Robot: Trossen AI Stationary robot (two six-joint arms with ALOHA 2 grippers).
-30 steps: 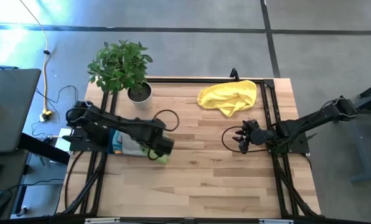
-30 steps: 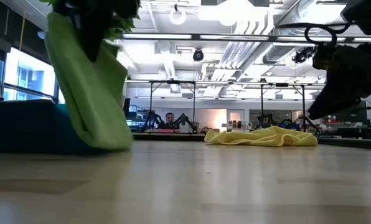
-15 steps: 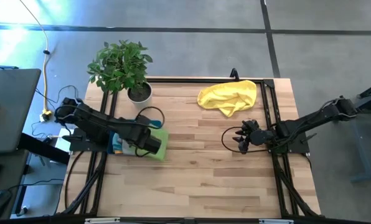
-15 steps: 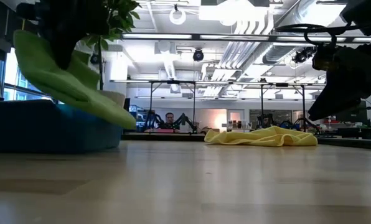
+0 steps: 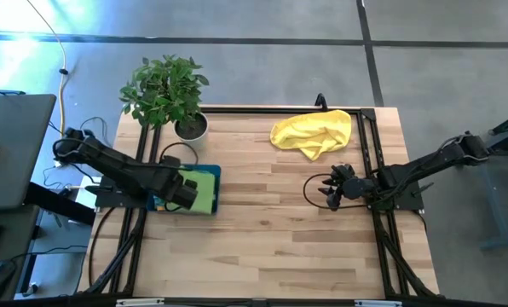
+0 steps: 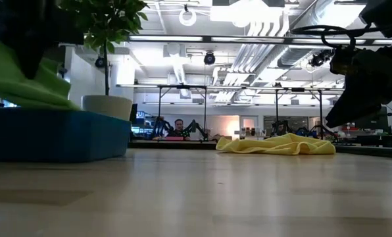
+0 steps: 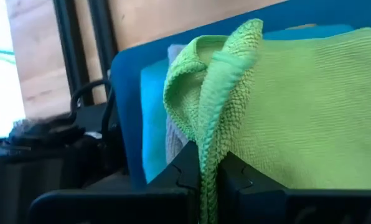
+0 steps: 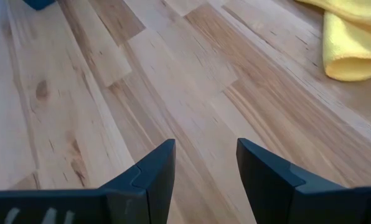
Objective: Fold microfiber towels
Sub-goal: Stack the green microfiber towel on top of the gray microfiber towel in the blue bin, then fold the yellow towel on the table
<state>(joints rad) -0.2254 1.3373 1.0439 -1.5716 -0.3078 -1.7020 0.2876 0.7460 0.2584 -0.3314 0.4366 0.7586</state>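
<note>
High view: left gripper [image 5: 186, 191] pinches the lime green towel [image 5: 201, 193] over the teal tray [image 5: 213, 173], frame left; right gripper [image 5: 329, 188] hovers open, right of centre.

The left arm reaches in low from the table's left edge, its wrist angled down, and the left gripper [image 5: 186, 191] has its fingers [image 7: 184, 175] pinched tight together on a fold of cloth. The right arm stretches in from the right side, hanging above the board; the right gripper [image 8: 205, 163] has its fingers spread apart, holding nothing.
</note>
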